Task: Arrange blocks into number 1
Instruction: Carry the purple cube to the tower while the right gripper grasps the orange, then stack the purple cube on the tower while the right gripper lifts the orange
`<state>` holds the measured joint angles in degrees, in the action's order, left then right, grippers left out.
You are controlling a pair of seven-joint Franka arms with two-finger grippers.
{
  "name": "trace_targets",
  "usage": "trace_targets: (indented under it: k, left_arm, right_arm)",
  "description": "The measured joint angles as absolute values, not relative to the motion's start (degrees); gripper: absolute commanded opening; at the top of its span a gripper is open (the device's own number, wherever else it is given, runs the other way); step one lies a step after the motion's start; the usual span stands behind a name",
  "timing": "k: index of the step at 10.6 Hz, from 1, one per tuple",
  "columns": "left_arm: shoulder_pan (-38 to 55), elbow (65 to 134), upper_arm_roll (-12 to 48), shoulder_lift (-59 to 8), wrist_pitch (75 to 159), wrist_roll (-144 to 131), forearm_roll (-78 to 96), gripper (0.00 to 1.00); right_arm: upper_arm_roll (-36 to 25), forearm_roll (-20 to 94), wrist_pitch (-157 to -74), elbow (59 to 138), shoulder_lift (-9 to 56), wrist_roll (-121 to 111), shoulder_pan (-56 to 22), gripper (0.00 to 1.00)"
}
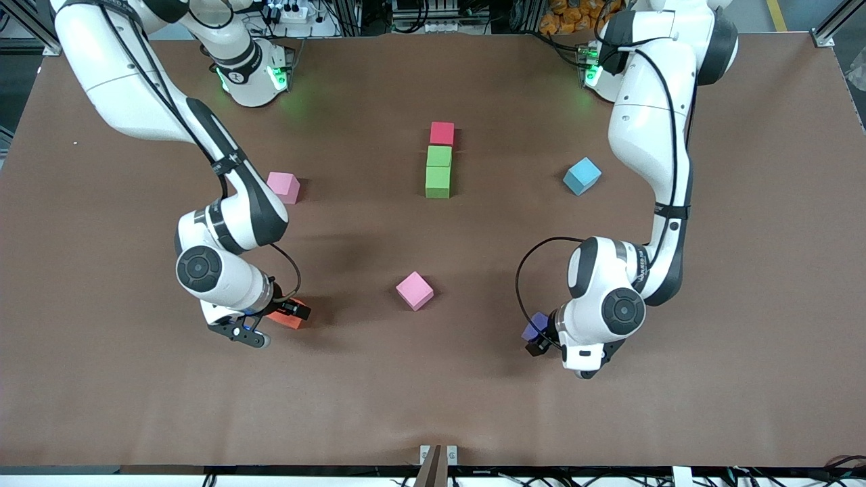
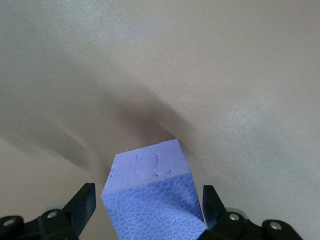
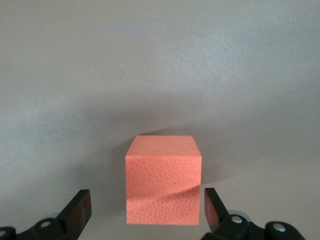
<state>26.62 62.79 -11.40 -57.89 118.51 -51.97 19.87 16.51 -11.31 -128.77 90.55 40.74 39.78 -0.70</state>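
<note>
On the brown table (image 1: 433, 379), three blocks sit in a short line in the middle, up toward the robots' bases. The red block (image 1: 442, 133) is the one farthest from the front camera. Next comes a green block (image 1: 439, 156), and then another green block (image 1: 438, 182) right against it. There is a tiny gap between the red one and the first green one. The orange block (image 1: 285, 317) is down low in the front view, toward the right arm's end of the table. The right gripper (image 1: 270, 323) is above it. In the right wrist view the orange block (image 3: 163, 179) sits between the two black fingers (image 3: 75, 210), with space on both sides, so the jaws are apart and not squeezing it. The purple block (image 1: 534, 327) is toward the left arm's end of the table, about as near the front camera as the orange one. The left gripper (image 1: 541, 338) is down around it. In the left wrist view the purple block (image 2: 152, 197) sits a bit turned between the fingers (image 2: 82, 205). One finger has a gap next to it, and the other is right at the block's corner, so these jaws are apart too. A pink cube (image 1: 414, 291) lies between the two grippers. Another pink cube (image 1: 283, 187) lies by the right arm. A light blue cube (image 1: 582, 176) lies by the left arm.
</note>
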Motion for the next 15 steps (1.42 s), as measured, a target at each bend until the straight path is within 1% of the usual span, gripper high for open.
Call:
trace_targets:
  k: [1,4,6,7,8,13,15]
  left_arm:
    - [26.8,62.8,-11.4,-58.2,118.7,-51.6,19.9,0.00]
    - [28.9,62.7,-11.4,-58.4,119.1,-50.5,18.3,0.00]
    - [32.2,62.3,-11.1,-57.9,117.2,-49.7,13.8,0.00]
    - [33.8,62.2,-10.3,-57.2,115.6,-49.7,13.0,0.00]
    - [35.0,62.1,-9.0,-56.3,113.7,-49.6,12.7,0.00]
    - [37.3,62.0,-0.6,-53.1,106.2,-46.6,12.4,0.00]
    - [38.1,62.8,2.7,-52.4,104.6,-45.9,10.0,0.00]
  right_arm:
    - [16.1,-11.3,-128.8,90.5,41.2,39.1,-0.7,1.00]
    - [14.7,-11.3,-128.8,90.4,41.9,36.9,-0.6,1.00]
    - [14.5,-11.3,-128.8,90.4,42.6,36.7,-0.7,1.00]
    - [14.5,-11.3,-128.8,90.4,42.9,36.7,-0.8,0.55]
    - [14.5,-11.3,-129.0,90.4,43.3,36.7,-1.0,0.01]
    - [14.7,-11.3,-130.0,89.8,43.9,36.6,-1.9,0.00]
    - [14.9,-11.3,-130.0,88.9,43.8,36.6,-3.1,0.00]
